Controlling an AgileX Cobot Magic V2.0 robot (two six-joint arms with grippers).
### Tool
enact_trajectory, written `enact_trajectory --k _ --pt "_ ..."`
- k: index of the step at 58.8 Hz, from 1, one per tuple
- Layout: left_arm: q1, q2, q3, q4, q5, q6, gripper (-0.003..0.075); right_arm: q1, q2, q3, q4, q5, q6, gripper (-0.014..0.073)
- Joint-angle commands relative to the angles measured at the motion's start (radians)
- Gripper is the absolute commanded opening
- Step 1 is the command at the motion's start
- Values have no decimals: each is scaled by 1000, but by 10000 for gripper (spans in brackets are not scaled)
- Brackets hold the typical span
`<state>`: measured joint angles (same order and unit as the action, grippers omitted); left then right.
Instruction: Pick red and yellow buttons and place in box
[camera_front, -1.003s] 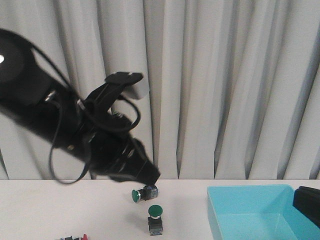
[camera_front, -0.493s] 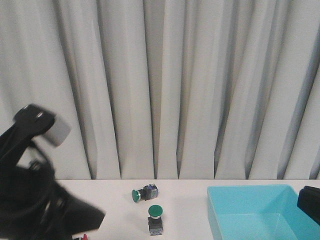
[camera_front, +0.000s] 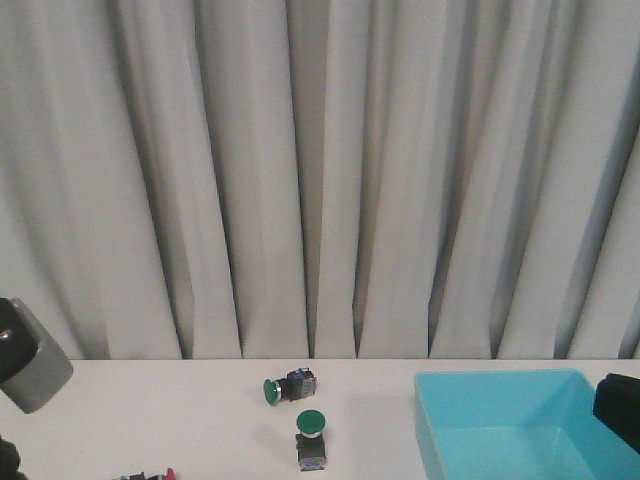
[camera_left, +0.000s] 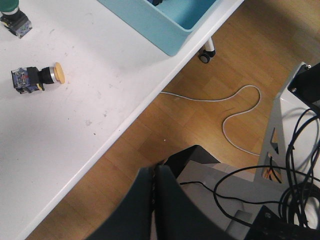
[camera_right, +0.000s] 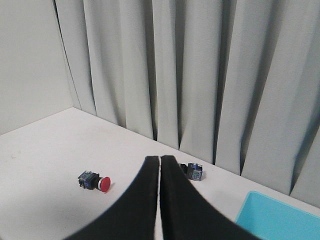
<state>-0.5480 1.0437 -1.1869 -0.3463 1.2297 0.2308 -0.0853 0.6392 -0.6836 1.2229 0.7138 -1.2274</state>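
The red button (camera_right: 95, 181) lies on its side on the white table in the right wrist view; only its red edge (camera_front: 168, 474) shows at the bottom of the front view. The yellow button (camera_left: 37, 78) lies on its side on the table in the left wrist view. The turquoise box (camera_front: 510, 425) stands at the right and also shows in the left wrist view (camera_left: 165, 20) and right wrist view (camera_right: 280, 220). My left gripper (camera_left: 153, 170) is shut and empty, off the table's front edge over the floor. My right gripper (camera_right: 159, 160) is shut and empty, above the table.
Two green-capped buttons stand mid-table, one on its side (camera_front: 285, 386), one upright (camera_front: 312, 440). A grey curtain hangs behind the table. Part of my left arm (camera_front: 25, 365) is at the lower left. A wheeled stand and cables (camera_left: 240, 100) are on the wooden floor.
My left arm has swung from the middle of the front view down and to the left, almost out of that view. The buttons and the box have not moved.
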Motion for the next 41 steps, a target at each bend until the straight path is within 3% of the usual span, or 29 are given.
enact_trajectory --k 1,13,19,30,35,41 --pt "-7 -17 -21 45 -99 -38 -8 -5 1 -25 51 -17 -9 -4" --pt "-6 -34 46 193 -330 48 -8 -5 1 -25 51 -1 -9 -4" --pt "-6 -106 228 245 -590 113 -8 -5 1 -25 51 0 -9 -4" --pt "61 -265 613 252 -1060 98 -6 -5 1 -25 51 25 -9 -4" --pt "114 -347 774 248 -1213 50 -6 -5 1 -25 51 27 -9 -4" --pt "194 -440 929 248 -1294 -43 -6 -5 1 -25 51 27 -9 -4"
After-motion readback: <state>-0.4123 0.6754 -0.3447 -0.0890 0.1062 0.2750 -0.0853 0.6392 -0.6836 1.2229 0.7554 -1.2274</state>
